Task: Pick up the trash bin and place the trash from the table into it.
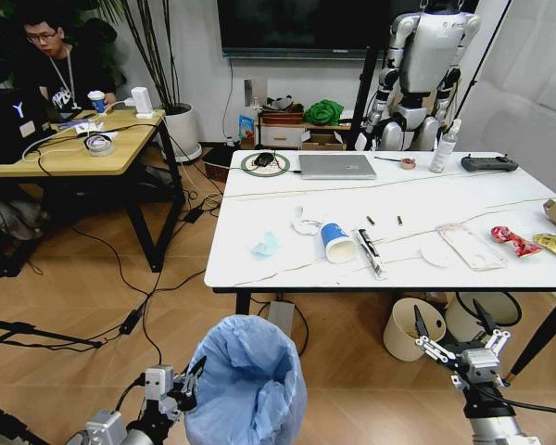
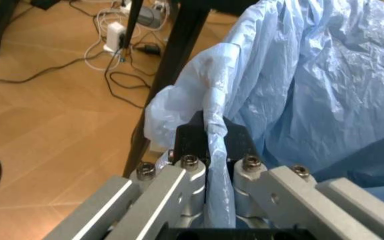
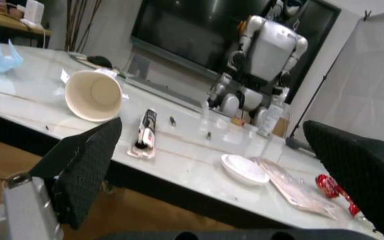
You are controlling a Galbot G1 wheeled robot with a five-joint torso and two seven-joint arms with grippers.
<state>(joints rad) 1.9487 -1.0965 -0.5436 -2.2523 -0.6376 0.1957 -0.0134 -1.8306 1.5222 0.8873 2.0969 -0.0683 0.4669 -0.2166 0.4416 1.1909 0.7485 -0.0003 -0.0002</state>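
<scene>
My left gripper [image 2: 215,150] pinches the trash bin's [image 1: 246,380] bag at the rim, below the worktop [image 1: 259,199]: light, crinkly, slippery. My right gripper [image 1: 459,348] hangs open; the cup [image 1: 338,243] looks light, crushable.

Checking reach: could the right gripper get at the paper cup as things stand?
Probably yes. The right gripper is open and empty below the table edge; the cup lies on its side near that edge, nothing between.
</scene>
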